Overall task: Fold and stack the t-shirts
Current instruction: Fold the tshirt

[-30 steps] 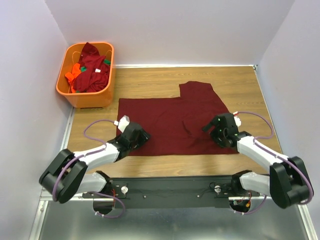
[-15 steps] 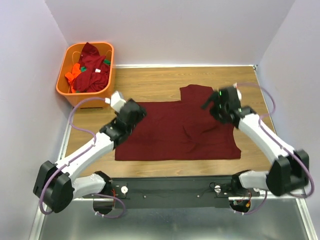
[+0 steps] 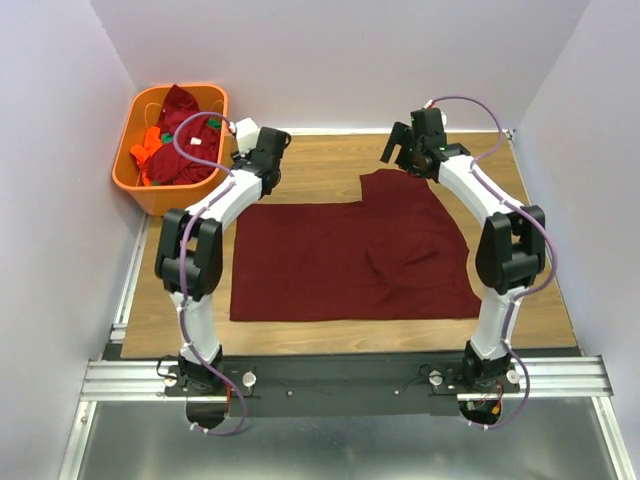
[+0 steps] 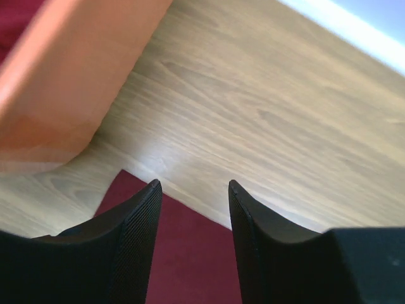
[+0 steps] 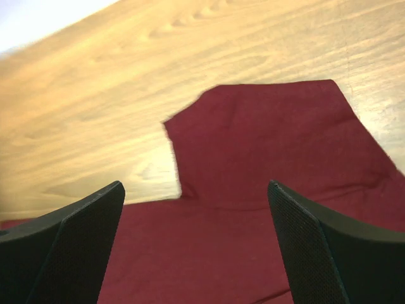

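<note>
**Maroon shirt spread flat, both pincers at its far edge**

A dark maroon cloth t-shirt (image 3: 350, 255) lies spread on the light wooden counter (image 3: 320, 160). The left pincer (image 3: 268, 152) and right pincer (image 3: 400, 152), both released and empty, hover there. Pinching both far corners evenly should keep the fold straight.

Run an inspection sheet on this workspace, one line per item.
Surface: wooden table, bare around the cloth.
Job's things: maroon t-shirt flat on the table, one sleeve out at the far edge; more shirts heaped in the orange basket, far left corner.
Clutter: nothing seen.
End effectors: left end effector open, empty, over the t-shirt's far left corner; right end effector open, empty, over the sleeve.
Cables: purple cables loop along both arms; the left one crosses the basket in the top view.
Surroundings: pale walls on three sides; metal rail at the near edge.
</note>
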Robot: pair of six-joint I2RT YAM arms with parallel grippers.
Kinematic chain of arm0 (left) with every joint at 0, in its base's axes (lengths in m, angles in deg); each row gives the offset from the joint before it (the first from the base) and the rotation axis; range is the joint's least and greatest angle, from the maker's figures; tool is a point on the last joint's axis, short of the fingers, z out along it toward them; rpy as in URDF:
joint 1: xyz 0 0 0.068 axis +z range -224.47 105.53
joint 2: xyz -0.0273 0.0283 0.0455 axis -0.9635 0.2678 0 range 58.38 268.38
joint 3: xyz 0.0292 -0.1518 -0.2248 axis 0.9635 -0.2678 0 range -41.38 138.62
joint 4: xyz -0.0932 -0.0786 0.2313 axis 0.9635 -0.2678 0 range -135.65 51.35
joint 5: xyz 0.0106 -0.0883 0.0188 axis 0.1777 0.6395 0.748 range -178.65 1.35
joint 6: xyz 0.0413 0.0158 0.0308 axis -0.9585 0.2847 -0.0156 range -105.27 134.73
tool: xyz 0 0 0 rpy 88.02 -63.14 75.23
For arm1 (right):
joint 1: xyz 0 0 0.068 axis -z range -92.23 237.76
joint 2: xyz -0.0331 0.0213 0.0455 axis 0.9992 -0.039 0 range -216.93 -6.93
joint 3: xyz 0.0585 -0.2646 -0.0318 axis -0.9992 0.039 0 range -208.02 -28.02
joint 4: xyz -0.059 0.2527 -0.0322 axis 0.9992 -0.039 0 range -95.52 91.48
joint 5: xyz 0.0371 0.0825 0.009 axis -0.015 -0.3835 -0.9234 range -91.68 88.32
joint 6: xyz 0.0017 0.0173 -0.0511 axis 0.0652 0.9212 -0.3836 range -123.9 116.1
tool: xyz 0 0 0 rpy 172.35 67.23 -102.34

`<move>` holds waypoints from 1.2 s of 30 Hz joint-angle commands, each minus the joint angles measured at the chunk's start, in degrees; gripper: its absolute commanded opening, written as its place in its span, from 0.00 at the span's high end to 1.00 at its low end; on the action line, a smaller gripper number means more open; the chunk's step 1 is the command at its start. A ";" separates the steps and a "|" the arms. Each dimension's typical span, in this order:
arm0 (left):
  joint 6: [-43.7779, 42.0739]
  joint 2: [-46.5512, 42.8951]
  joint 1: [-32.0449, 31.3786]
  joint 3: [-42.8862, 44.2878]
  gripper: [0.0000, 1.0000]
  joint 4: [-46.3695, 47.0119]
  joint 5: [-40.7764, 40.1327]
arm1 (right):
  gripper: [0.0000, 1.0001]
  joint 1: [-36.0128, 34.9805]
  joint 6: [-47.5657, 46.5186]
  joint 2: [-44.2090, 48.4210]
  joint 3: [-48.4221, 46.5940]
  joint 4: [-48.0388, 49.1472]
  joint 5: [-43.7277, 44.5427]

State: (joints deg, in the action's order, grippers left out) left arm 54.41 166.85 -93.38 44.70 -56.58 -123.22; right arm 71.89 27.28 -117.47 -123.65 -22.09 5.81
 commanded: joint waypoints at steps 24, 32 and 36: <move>-8.39 15.63 5.29 4.62 0.51 -7.82 -2.35 | 0.00 8.94 -8.50 -7.06 -3.77 -0.51 -9.86; -9.45 15.64 5.38 3.30 0.53 -6.06 1.25 | 0.00 9.99 -8.59 -8.02 -3.77 -0.51 -9.68; -9.62 14.94 5.56 1.90 0.55 -4.57 2.48 | 0.00 10.25 -8.59 -8.55 -3.86 -0.51 -9.60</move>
State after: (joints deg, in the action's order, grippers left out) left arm 45.54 181.84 -88.07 48.13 -63.51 -123.07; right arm 81.53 19.94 -124.29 -127.24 -22.29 -2.67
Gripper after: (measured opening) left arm 0.457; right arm 0.998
